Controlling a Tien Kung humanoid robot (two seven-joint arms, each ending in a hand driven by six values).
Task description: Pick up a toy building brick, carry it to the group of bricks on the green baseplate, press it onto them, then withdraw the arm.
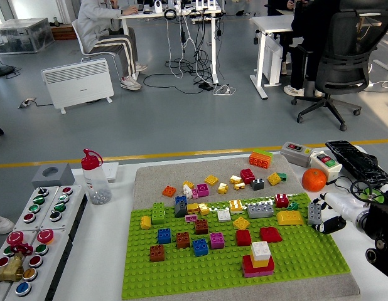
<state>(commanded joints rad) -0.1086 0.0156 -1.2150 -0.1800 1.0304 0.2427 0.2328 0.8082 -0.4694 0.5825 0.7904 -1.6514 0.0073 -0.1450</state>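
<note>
Head view shows a grey brick (315, 213) pinched upright in the right hand (329, 219), just off the right edge of the green baseplate (181, 276). The stacked bricks (258, 258) stand near that plate's front, left of the hand. Judged from this, grasping is in hand; next the arm must swing left and lower the brick squarely onto studs.

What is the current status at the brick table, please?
Right hand at baseplate's right edge, shut on grey brick. Left hand out of view. Stacked bricks on green baseplate unobstructed.
</note>
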